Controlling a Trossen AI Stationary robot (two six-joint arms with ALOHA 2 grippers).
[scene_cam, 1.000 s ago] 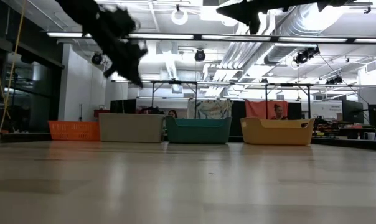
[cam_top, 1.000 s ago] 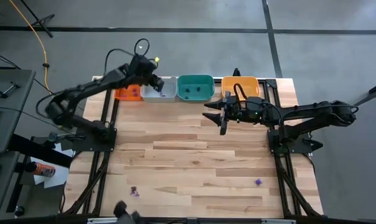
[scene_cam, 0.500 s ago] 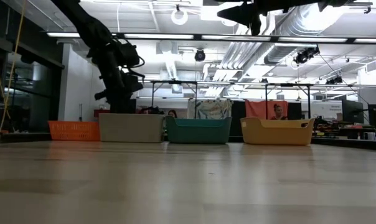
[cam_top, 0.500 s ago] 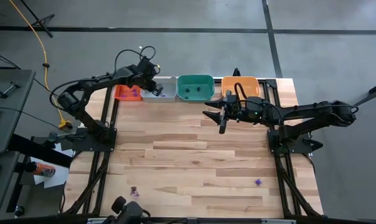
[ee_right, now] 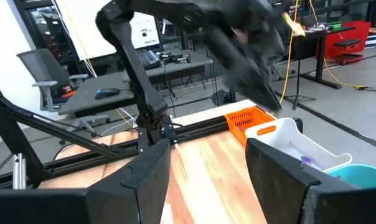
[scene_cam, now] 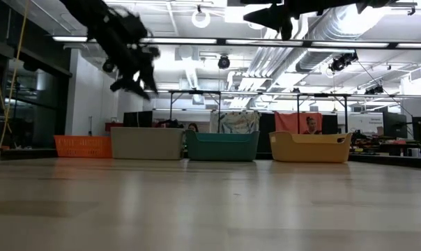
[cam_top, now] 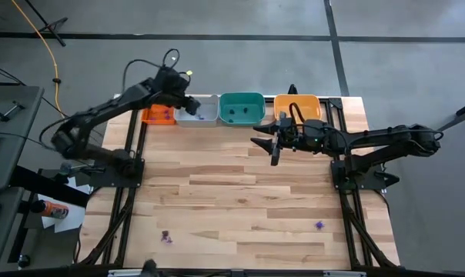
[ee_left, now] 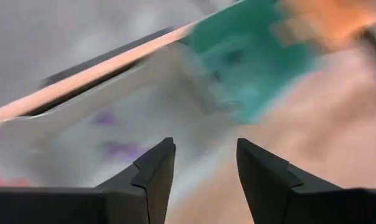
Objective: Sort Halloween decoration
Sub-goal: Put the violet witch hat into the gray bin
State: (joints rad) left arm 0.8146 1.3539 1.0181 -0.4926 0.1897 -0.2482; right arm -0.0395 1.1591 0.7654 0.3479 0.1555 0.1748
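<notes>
Pale wooden plank table (cam_top: 240, 192) carrying four plastic trays along its far edge: orange-red slatted tray (cam_top: 157, 115), pale grey tray (cam_top: 199, 111), teal tray (cam_top: 241, 108), yellow-orange tray (cam_top: 300, 105). Left gripper (cam_top: 183, 98) raised above the pale grey tray, fingers (ee_left: 155, 171) spread, pinching nothing. Right gripper (cam_top: 272, 143) hovering near the yellow-orange tray, fingers (ee_right: 144, 174) spread, empty. Tiny purple Halloween trinkets lying well apart near the table's front edge (cam_top: 166, 237) (cam_top: 319, 225); others inside the trays.

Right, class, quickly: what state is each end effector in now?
Left end effector: open, holding nothing, above the grey tray.
Right end effector: open, empty.
</notes>
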